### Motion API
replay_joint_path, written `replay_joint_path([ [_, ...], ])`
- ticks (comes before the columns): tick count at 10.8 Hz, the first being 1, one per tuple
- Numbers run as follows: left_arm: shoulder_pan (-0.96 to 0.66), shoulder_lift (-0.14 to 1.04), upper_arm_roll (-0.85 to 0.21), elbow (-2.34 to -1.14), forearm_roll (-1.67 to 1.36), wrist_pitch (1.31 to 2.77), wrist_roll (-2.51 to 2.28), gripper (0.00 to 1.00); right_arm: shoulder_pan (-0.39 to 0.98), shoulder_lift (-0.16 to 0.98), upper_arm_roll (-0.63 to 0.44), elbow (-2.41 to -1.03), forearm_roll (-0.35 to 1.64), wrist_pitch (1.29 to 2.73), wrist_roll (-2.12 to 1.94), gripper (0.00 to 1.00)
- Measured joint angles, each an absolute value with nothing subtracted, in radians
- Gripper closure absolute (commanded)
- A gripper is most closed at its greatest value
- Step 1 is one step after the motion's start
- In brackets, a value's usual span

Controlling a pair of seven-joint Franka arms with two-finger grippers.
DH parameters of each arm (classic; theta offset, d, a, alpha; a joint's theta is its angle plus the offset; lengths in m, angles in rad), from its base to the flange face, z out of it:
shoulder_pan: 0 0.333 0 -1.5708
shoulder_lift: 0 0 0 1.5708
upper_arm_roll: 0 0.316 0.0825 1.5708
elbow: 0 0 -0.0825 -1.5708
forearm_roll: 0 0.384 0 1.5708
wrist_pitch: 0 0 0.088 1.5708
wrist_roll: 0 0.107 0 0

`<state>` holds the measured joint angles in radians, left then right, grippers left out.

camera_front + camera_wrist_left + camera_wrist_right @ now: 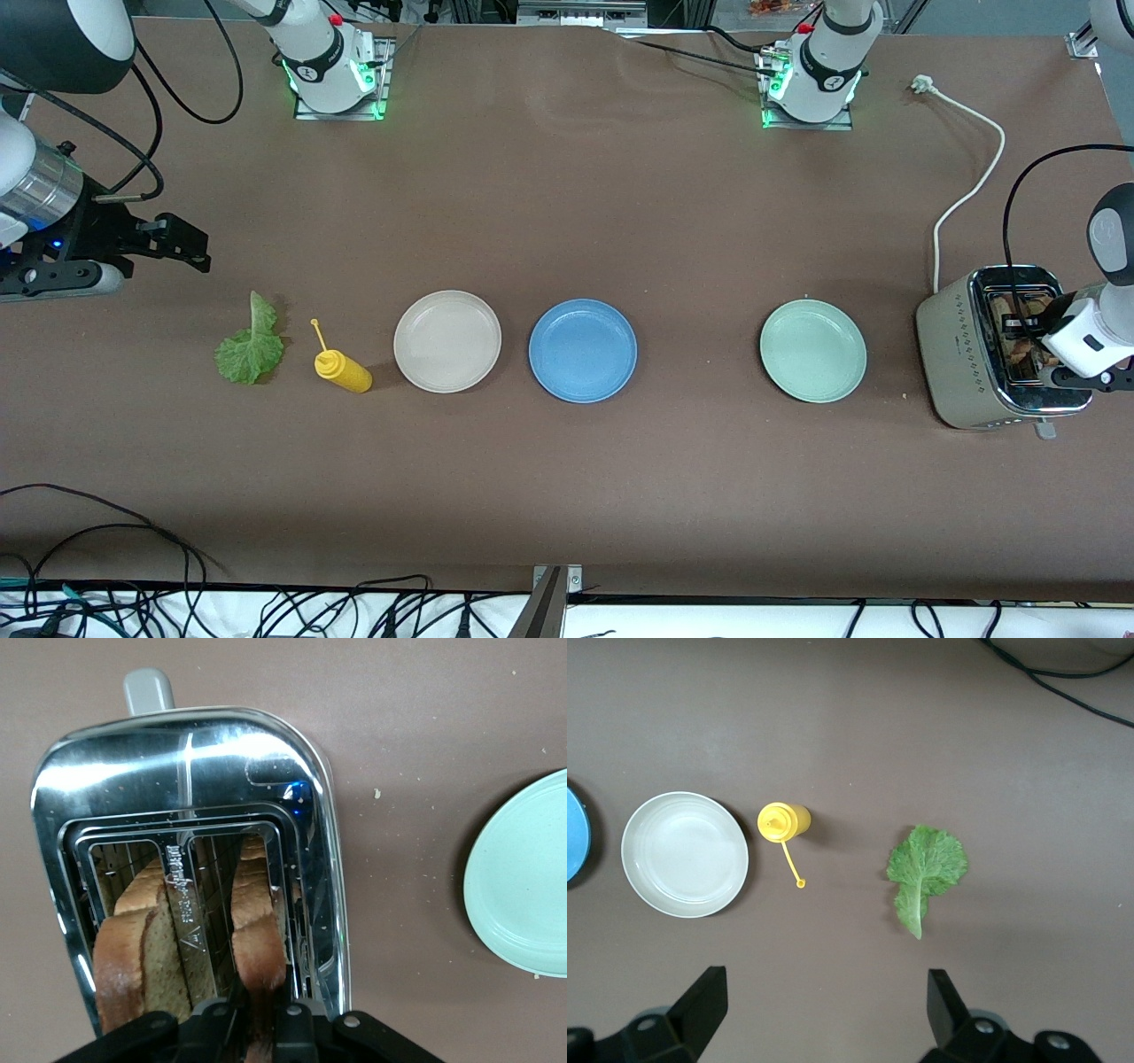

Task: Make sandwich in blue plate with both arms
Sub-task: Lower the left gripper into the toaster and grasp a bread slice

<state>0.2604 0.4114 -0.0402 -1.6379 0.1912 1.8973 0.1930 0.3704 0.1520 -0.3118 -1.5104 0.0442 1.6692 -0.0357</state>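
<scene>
Left gripper (251, 1020) on brown bread slice (257, 930)

You see even overhead light, soft short shadows on the counter (567, 478), and glare across the toaster (221, 753).

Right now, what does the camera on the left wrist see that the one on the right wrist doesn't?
Only the left wrist view shows the toaster with two bread slices in its slots, the left hand shut on one slice, and the pale green plate.

Only the right wrist view shows the lettuce leaf, yellow bottle, beige plate, blue plate edge and the open right hand.

Both show the brown table.
</scene>
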Motion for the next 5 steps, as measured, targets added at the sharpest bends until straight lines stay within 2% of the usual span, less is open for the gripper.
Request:
replay_joint_path([
  [5, 0.262, 0.404, -0.041, -1.624, 0.212, 1.872, 0.193, 1.00, 0.371, 0.163, -0.311, -1.510, 0.044, 1.683, -0.036, 0.00],
])
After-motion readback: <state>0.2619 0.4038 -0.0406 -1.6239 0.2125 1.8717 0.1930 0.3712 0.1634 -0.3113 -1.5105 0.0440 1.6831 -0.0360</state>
